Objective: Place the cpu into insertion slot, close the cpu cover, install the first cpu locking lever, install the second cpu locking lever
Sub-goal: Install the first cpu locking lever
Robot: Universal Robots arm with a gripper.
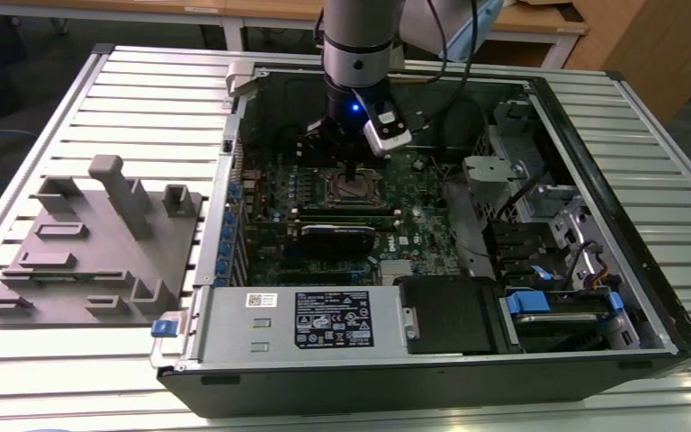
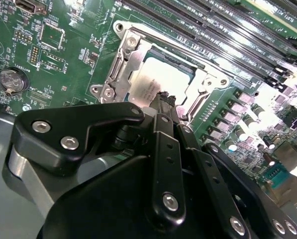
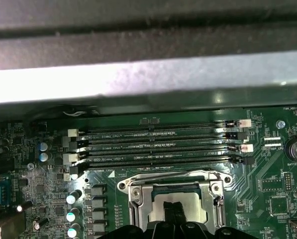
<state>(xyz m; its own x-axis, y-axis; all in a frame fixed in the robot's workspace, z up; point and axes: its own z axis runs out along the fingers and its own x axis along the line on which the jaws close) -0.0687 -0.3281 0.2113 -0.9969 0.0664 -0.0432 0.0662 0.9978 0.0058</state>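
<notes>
Gripper fingertips pressed together, touching the cpu under the cpu cover.

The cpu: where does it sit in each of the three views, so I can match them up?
Exterior view: the cpu lies mid-board, directly under the gripper.
Second wrist view: silver square inside the cpu cover, just beyond the black fingers.
First wrist view: pale square at the picture's lower edge, partly hidden by the fingers.
Shared landmark: the memory slots running alongside the socket.
</notes>
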